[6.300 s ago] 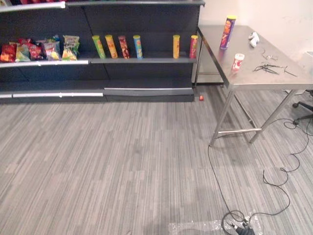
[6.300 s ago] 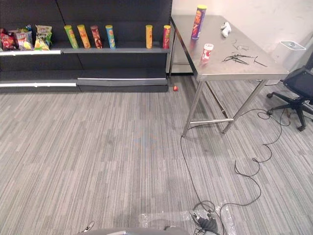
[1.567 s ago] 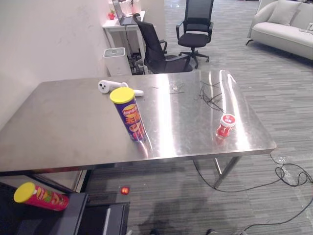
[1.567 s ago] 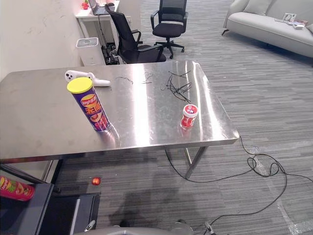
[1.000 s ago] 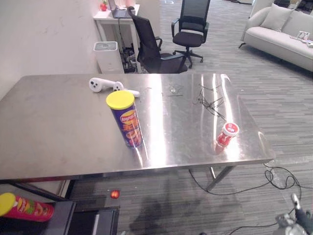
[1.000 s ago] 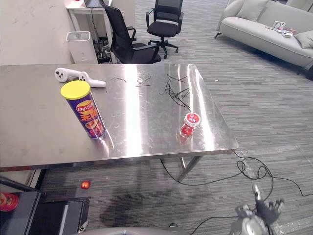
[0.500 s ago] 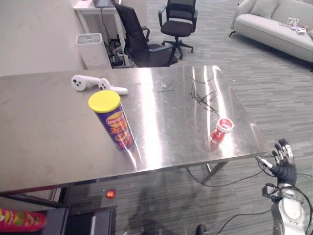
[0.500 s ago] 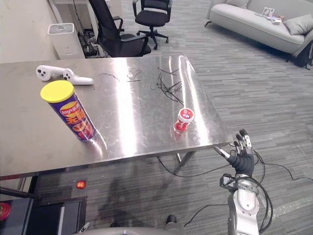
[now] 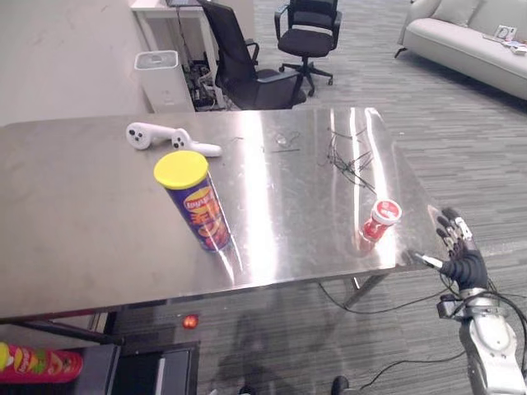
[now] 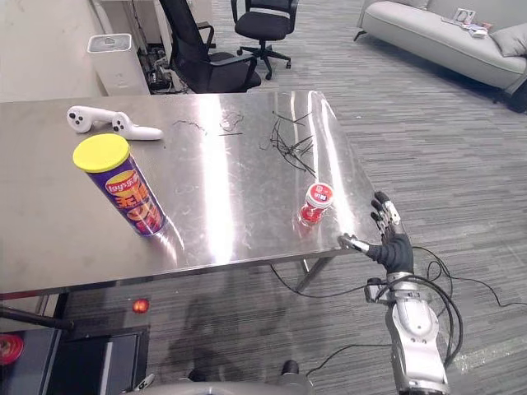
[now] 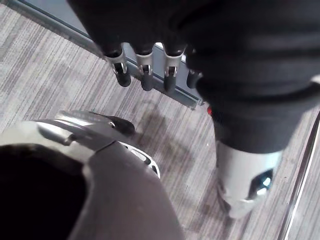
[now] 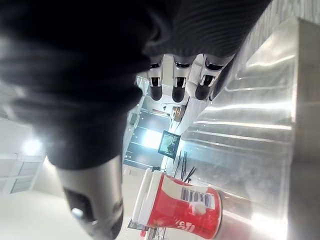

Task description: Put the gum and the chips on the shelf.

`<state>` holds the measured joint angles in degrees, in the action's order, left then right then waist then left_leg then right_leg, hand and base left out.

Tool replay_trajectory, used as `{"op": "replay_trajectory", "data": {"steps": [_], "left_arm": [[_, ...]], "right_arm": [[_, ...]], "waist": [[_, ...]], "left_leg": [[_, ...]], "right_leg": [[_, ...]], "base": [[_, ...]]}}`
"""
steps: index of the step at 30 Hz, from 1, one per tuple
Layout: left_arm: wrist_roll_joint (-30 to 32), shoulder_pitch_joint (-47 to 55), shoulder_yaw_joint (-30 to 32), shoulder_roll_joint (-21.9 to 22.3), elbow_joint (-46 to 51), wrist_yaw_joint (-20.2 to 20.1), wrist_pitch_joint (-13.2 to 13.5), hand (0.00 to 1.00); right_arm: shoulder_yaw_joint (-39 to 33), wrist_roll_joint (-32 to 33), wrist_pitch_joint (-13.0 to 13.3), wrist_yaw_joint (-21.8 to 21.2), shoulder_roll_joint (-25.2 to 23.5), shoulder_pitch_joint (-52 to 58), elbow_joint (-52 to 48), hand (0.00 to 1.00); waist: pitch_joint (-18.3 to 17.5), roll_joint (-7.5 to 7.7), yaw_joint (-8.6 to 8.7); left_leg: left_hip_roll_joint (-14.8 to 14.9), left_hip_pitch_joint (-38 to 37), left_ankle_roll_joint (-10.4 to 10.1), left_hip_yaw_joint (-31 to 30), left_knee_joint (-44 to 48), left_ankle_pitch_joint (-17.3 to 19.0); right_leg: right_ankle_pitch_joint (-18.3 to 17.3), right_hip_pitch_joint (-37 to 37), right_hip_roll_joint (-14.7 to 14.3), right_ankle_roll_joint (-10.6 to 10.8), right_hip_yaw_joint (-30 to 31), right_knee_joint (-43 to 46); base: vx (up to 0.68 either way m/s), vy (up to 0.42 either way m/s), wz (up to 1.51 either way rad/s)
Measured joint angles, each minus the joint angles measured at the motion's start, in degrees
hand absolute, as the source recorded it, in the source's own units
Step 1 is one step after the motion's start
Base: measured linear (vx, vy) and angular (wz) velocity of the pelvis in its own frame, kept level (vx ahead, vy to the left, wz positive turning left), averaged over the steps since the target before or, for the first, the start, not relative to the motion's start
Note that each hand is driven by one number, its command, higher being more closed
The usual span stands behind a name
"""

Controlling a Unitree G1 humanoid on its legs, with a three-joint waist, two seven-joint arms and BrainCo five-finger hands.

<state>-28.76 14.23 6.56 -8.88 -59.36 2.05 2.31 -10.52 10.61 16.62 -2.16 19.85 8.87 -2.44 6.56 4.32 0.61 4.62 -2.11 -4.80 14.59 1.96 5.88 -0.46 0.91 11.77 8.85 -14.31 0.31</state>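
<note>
Occupying table [image 9: 82, 230]: one chips [image 9: 196, 206] (one gum [image 9: 379, 222]).

Silver-grey arm [image 10: 413, 329], dark ribbed wrist cover [image 10: 395, 252], dark-tipped silver fingers [image 12: 179, 91]

On the table [image 9: 82, 230], we find the chips can [image 9: 195, 204] standing near its front edge and the gum tub [image 9: 380, 222] by its front right corner. A controller [image 9: 171, 140] and loose wires [image 9: 350, 164] lie toward the table's back edge. Our right hand [image 9: 465, 265] hangs just off the table's front right corner; a chair [image 9: 255, 82] stands behind the table.
</note>
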Motion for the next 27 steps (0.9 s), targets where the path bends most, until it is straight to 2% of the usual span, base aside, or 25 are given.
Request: {"op": "replay_trajectory", "data": {"steps": [3,5,12,24,27], "left_arm": [[-0.26,-0.05,-0.67,0.01,0.04,0.01,0.01,0.00],[-0.29,0.09,-0.72,0.20,-0.01,0.05,0.00,0.00],[-0.25,-0.41,-0.73,0.29,0.45,0.19,0.10,0.00],[-0.15,-0.55,-0.73,0.46,1.51,0.22,0.18,0.00],[-0.16,-0.54,-0.75,0.47,1.94,0.21,0.18,0.00]], "right_arm": [[0.12,-1.64,-0.07,1.22,0.60,-2.92,1.25,0.00],[0.16,-1.54,-0.34,2.50,0.97,-4.65,2.75,0.00],[0.09,-1.55,-0.48,4.20,1.71,-9.34,7.49,0.00],[-0.02,-1.56,-0.53,3.92,1.71,-13.42,11.95,0.00],[0.33,-1.58,-1.38,2.72,1.71,-13.98,11.94,0.00]], "waist": [[0.44,-0.48,-0.07],[0.74,-0.88,-0.80],[1.60,-1.13,-0.74],[3.83,-1.28,-0.82],[3.91,-1.36,-0.82]], "left_leg": [[-0.05,1.07,0.06,-1.23,0.52,-0.07],[-0.11,1.19,0.14,-1.56,0.50,-0.21],[-0.70,2.55,0.47,-3.35,0.19,-0.92],[-1.16,2.91,0.75,-4.51,0.18,-1.10],[-1.17,2.91,0.80,-4.54,0.15,-1.13]], "right_leg": [[0.00,-0.13,0.10,0.00,-1.13,0.01],[-0.01,-0.19,0.12,-0.03,-1.40,-0.01],[-0.02,-0.30,0.52,-0.03,-2.98,-0.10],[0.65,0.18,0.89,-0.92,-4.14,-0.27],[0.67,0.17,0.90,-0.90,-4.18,-0.28]], "base": [[-0.03,-0.007,0.18],[-0.03,0.005,0.07],[0.01,0.008,0.13],[0.01,0.008,0.06],[0.00,0.000,0.00]]}}
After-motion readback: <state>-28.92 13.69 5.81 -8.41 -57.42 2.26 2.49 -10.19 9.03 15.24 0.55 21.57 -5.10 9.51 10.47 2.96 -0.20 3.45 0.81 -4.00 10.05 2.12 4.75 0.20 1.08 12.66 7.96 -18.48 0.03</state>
